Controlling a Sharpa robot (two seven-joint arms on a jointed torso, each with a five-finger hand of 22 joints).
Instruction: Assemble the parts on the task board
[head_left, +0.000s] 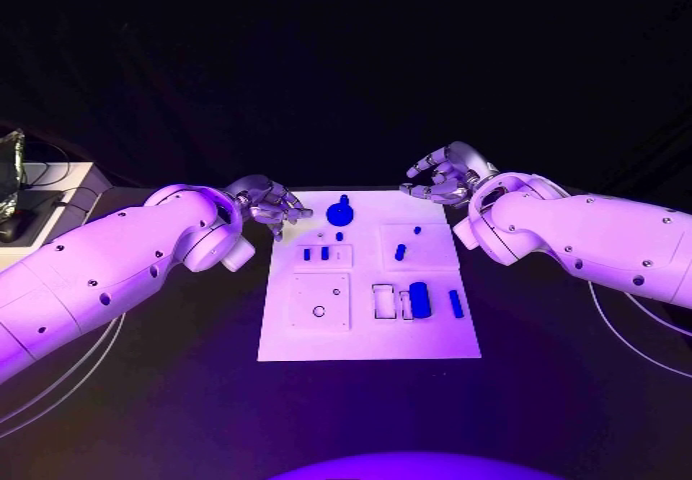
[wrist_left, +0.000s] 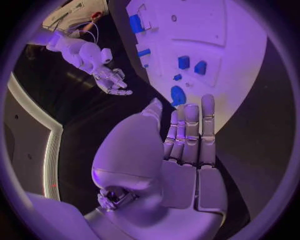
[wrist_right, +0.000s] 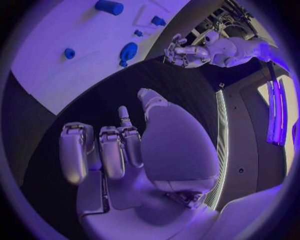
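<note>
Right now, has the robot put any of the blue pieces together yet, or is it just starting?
It looks like it's just starting. Nothing looks put together yet: the blue parts, like the big round one and the long one, lie apart on the task board. Nothing is in hand either: the left hand and right hand hover empty by the board's far corners. Picking up and fitting all seem left to do.

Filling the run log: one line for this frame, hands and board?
left hand: open, off board's far-left corner | right hand: open, past far-right corner | white rectangular task board: small blue parts untouched
</note>
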